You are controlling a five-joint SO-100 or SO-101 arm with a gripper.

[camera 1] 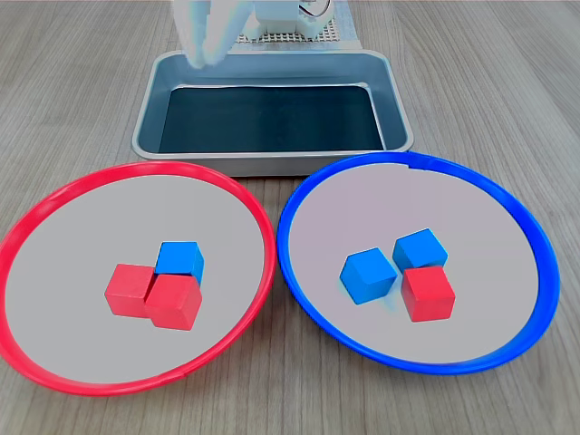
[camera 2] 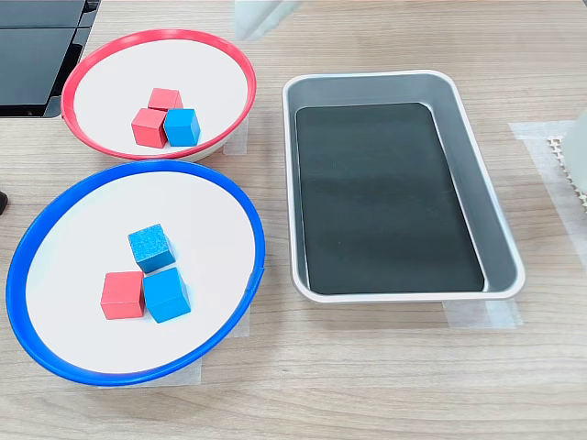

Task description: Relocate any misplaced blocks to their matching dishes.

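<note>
In both exterior views the red-rimmed round dish (camera 1: 54, 204) (camera 2: 234, 55) holds two red cubes and, at its centre, one small matte blue cube (camera 1: 179, 258) (camera 2: 182, 126) touching them. The blue-rimmed round dish (camera 1: 535, 236) (camera 2: 248, 220) holds two blue cubes and a small matte red cube (camera 1: 427, 293) (camera 2: 122, 294). At twelve o'clock in the first exterior view, the blurred pale gripper (camera 1: 207, 36) hangs over the rectangular grey metal tray (camera 1: 272, 161) (camera 2: 500, 247); I cannot tell how its jaws stand.

No readable text, label, brand, number or sign appears in either exterior view. The blocks, the plates and the metal tray (camera 1: 272, 145) all carry plain, unmarked surfaces.
</note>
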